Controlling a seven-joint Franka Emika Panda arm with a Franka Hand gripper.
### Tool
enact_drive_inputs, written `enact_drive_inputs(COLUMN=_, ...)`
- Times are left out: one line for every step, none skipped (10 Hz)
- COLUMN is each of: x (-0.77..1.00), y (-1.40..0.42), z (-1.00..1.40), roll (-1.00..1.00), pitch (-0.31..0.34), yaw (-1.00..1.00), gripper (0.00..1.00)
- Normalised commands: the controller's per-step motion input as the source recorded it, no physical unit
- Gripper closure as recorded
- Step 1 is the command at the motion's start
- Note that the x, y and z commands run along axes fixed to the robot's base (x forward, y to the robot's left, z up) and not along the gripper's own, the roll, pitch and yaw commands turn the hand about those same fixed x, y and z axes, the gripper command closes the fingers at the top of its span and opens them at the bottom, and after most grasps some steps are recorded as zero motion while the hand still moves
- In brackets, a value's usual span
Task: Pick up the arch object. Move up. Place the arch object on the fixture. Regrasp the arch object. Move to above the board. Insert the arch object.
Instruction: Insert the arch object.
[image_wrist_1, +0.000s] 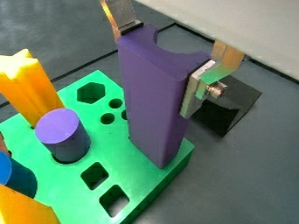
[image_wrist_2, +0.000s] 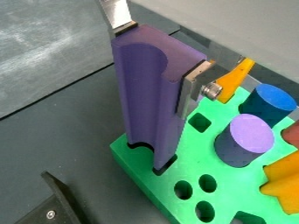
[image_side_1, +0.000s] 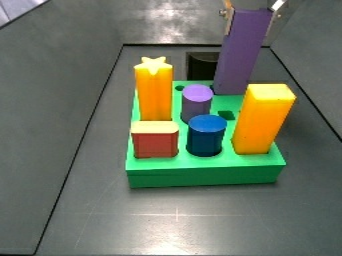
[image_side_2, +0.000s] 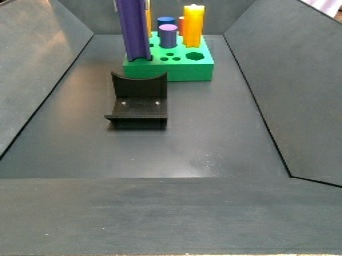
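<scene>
The arch object (image_wrist_1: 156, 96) is a tall purple block with a curved groove along its length. It shows in both wrist views (image_wrist_2: 149, 92) and both side views (image_side_1: 242, 50) (image_side_2: 130, 28). My gripper (image_wrist_1: 163, 51) is shut on its upper end, silver fingers (image_wrist_2: 194, 85) on two opposite sides. The block stands upright with its lower end at the back edge of the green board (image_wrist_1: 152, 179), at or in a hole there; the hole is hidden. The dark fixture (image_side_2: 138, 100) stands on the floor behind the board.
The green board (image_side_1: 201, 168) holds a yellow star post (image_side_1: 155, 85), a yellow block (image_side_1: 263, 117), a red block (image_side_1: 154, 139), a blue cylinder (image_side_1: 205, 134) and a small purple cylinder (image_side_1: 198, 101). Several open holes (image_wrist_1: 100, 178) show in the board. Dark bin walls (image_side_2: 47, 95) surround the floor.
</scene>
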Motion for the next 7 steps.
enact_drive_inputs(x=-0.11, y=0.1, z=-0.04, roll=0.0, pitch=0.0, yaw=-0.05, gripper=1.0)
enact_drive_inputs(x=-0.14, y=0.06, z=-0.07, roll=0.0, pitch=0.0, yaw=-0.07, gripper=1.0)
enact_drive_inputs(x=-0.24, y=0.05, z=-0.14, roll=0.04, pitch=0.004, yaw=-0.09, gripper=1.0)
enact_drive_inputs(x=0.0, y=0.0, z=-0.14, roll=0.0, pitch=0.0, yaw=0.0, gripper=1.0)
enact_drive_inputs(x=0.0, y=0.0, z=-0.01, roll=0.0, pitch=-0.007, yaw=0.0, gripper=1.0)
enact_drive_inputs(x=0.17, y=-0.15, z=-0.09, roll=0.0, pitch=0.0, yaw=0.0, gripper=1.0)
enact_drive_inputs(x=0.25, y=-0.17, z=-0.09, roll=0.0, pitch=0.0, yaw=0.0, gripper=1.0)
